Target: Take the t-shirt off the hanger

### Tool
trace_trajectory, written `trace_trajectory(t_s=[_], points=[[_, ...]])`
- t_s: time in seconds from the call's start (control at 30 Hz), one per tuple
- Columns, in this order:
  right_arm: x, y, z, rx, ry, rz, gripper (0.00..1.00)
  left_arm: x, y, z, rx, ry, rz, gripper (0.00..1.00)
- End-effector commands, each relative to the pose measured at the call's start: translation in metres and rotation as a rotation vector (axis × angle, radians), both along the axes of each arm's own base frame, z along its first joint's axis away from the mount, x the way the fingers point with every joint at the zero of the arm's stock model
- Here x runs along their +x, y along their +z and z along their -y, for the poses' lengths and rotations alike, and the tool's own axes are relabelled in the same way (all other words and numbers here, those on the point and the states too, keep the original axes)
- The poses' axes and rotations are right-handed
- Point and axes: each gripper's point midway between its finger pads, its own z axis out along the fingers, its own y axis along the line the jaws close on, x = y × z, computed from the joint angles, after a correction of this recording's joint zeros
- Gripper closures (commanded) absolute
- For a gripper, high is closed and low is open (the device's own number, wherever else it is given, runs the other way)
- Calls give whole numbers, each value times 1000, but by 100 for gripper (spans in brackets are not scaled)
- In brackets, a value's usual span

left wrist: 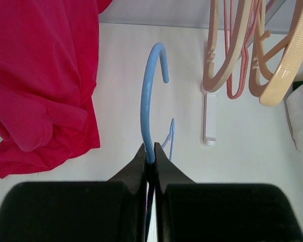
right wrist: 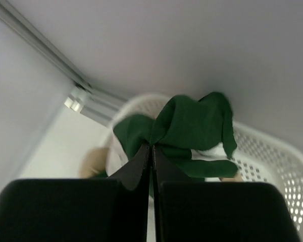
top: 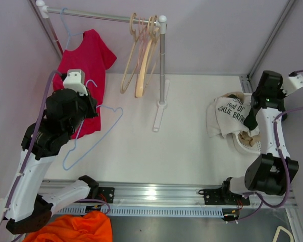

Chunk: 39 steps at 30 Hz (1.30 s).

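A red t-shirt (top: 86,65) (left wrist: 40,75) hangs at the left end of the rail from a pale blue hanger (top: 66,27), its hem bunched near my left arm. My left gripper (top: 89,89) (left wrist: 150,151) is shut on the neck of a second, bare blue hanger (top: 97,135) (left wrist: 150,101), just below its hook. That hanger's frame slopes down towards the table's near edge. My right gripper (top: 251,123) (right wrist: 152,147) is shut above the basket, its tips at a fold of green cloth (right wrist: 192,126); a pinch on it cannot be made out.
A white basket (top: 240,145) (right wrist: 288,151) at the right holds clothes, with a printed white shirt (top: 227,113) draped over its rim. Wooden and pink hangers (top: 141,55) (left wrist: 272,60) hang near the rail's right post (top: 162,70). Orange cloth (top: 81,229) lies below the near edge.
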Motion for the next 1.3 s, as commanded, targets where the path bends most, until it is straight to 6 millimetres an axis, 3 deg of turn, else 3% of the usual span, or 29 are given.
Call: trace_trajectory(t_s=[0.0,0.17,0.23,0.27,0.33,0.37,0.4,0.57,0.6,0.67,0.7,0.8,0.83,0.97,1.03,1.1,1.17,1.23,1.27], points=[[5,-50,1,102,-66,21,100,-3,18,0,-24,-18,58,99],[7,-130,-1,265,-69,-114,99,-6,15,-2,-31,-20,56,99],[6,-134,-4,287,-45,-123,96,-7,16,-2,-33,-17,59,99],[8,-129,-5,280,-29,-102,93,-8,16,-3,-33,-15,61,99],[7,-117,-6,256,-12,-93,74,-8,16,-4,-35,-12,63,99],[6,-100,-4,238,-13,-76,63,-11,32,-6,-54,-9,99,99],[6,-90,-3,227,-9,-76,44,-5,16,-4,-34,-5,65,99],[1,-33,-7,149,35,-51,25,10,22,0,-65,1,77,99],[-1,-12,-10,117,54,-23,3,16,20,5,-69,-12,69,99],[-3,6,-14,66,73,-35,0,25,24,17,-69,-68,89,99],[0,25,-17,38,97,-24,1,33,19,20,-56,-67,75,99],[1,45,-27,27,165,-24,1,47,31,19,-33,-47,116,99],[-2,59,-31,15,187,4,1,54,28,20,-25,-41,109,99],[-6,92,-58,0,334,114,1,71,37,13,-10,18,135,99],[-17,109,-67,-12,368,173,1,77,47,-1,30,90,163,99],[-20,117,-74,-20,409,207,0,85,57,-10,51,141,193,99],[-22,126,-81,-35,448,231,1,91,67,-7,67,96,235,99],[-13,130,-96,-35,548,204,0,97,85,4,64,23,302,99],[1,103,-100,7,583,87,0,98,93,6,64,15,328,99]])
